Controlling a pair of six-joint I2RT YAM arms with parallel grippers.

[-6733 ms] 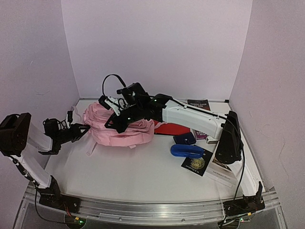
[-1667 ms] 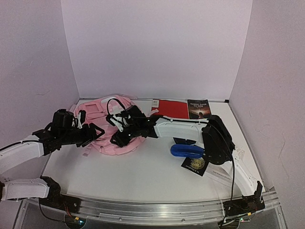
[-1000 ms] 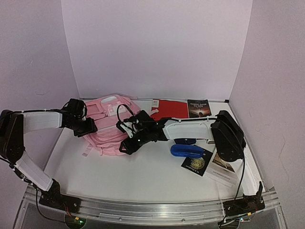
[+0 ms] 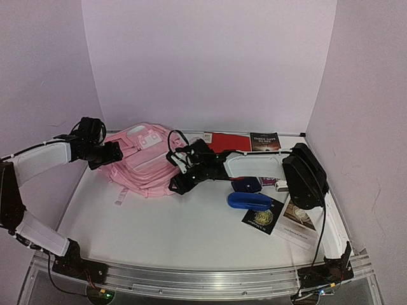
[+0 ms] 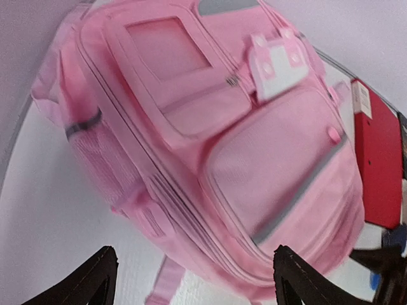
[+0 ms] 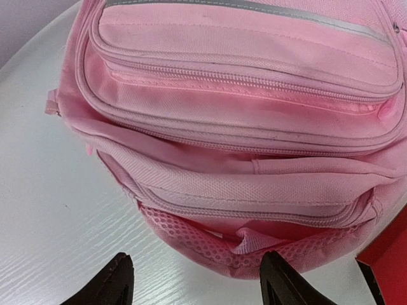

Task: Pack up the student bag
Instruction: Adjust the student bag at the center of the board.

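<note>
One white table (image 4: 191,235) fills the lower half of the top view and carries everything else. One pink bag (image 4: 143,162) lies flat on it in the upper left of the frame, front side up, pockets zipped, with a white patch near its top edge and a strap trailing off its lower left.

Two arms reach in toward the bag. The left arm (image 4: 44,159) comes from the left edge and ends just beside the bag's left side. In the left wrist view its jaws stand wide apart at the bottom of the frame, gripping nothing, with the bag beyond them. The right arm (image 4: 254,166) stretches from the right to the bag's right end. In the right wrist view its jaws also stand wide apart and grip nothing, with the bag's mesh end just beyond the tips.

One red folder (image 4: 232,143) lies flat at the back, right of the bag. There are two dark books: one (image 4: 265,141) beside the folder at the back, and one with a gold seal (image 4: 262,218) at lower right. One pale booklet (image 4: 299,225) lies just right of that. There are two blue things: a bright blue one (image 4: 249,201) touching the seal book's upper edge, and a smaller dark blue one (image 4: 247,185) just above it.
</note>
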